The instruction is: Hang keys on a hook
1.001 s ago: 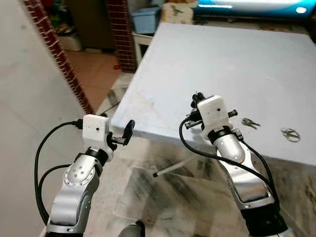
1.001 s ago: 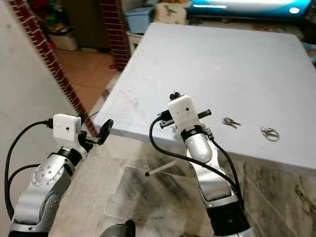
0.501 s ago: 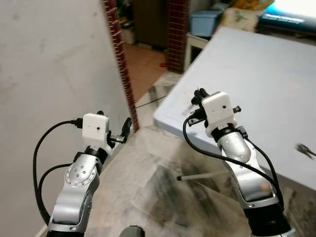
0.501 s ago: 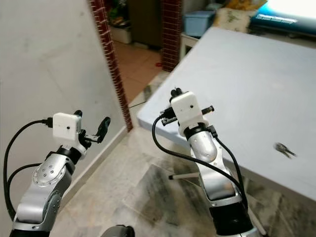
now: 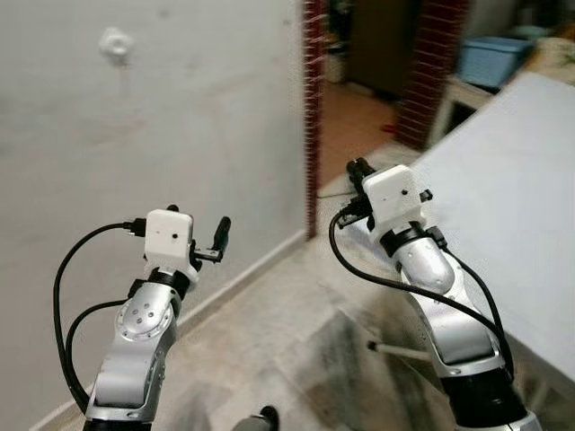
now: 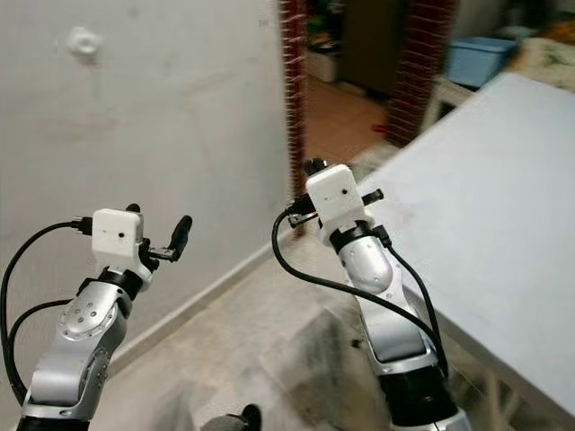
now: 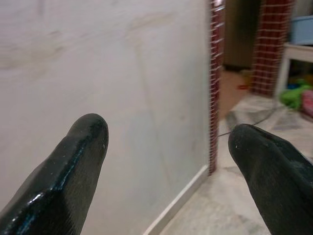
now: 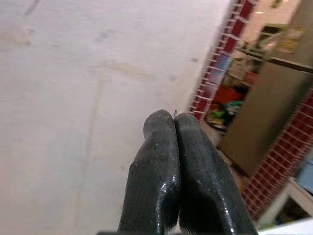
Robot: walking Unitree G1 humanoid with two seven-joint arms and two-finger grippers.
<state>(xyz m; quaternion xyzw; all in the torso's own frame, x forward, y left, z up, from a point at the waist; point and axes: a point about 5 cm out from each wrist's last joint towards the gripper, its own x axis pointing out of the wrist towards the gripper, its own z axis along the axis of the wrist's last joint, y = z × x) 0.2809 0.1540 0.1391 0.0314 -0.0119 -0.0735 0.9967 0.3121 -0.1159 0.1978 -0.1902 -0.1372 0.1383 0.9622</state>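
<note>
A small white hook [image 5: 115, 42] sits high on the pale wall at the upper left. My left gripper [image 5: 202, 235] is held up facing that wall, well below the hook and to its right, open with nothing between its fingers [image 7: 83, 147]. My right gripper [image 5: 359, 169] is raised near the brick pillar, and its fingers [image 8: 161, 147] are pressed shut. A thin metallic sliver peeks out at their tips in the right wrist view; I cannot tell what it is.
A red brick pillar [image 5: 313, 108] ends the wall, with a doorway to a tiled room behind it. The grey table [image 5: 512, 197] stands at the right, its corner close to my right arm. A blue bin [image 5: 490, 56] sits beyond. Marble floor lies below.
The camera has swung left: the table slid to the right edge, its keys went out of view, and the wall with the hook came in. Both grippers keep their state.
</note>
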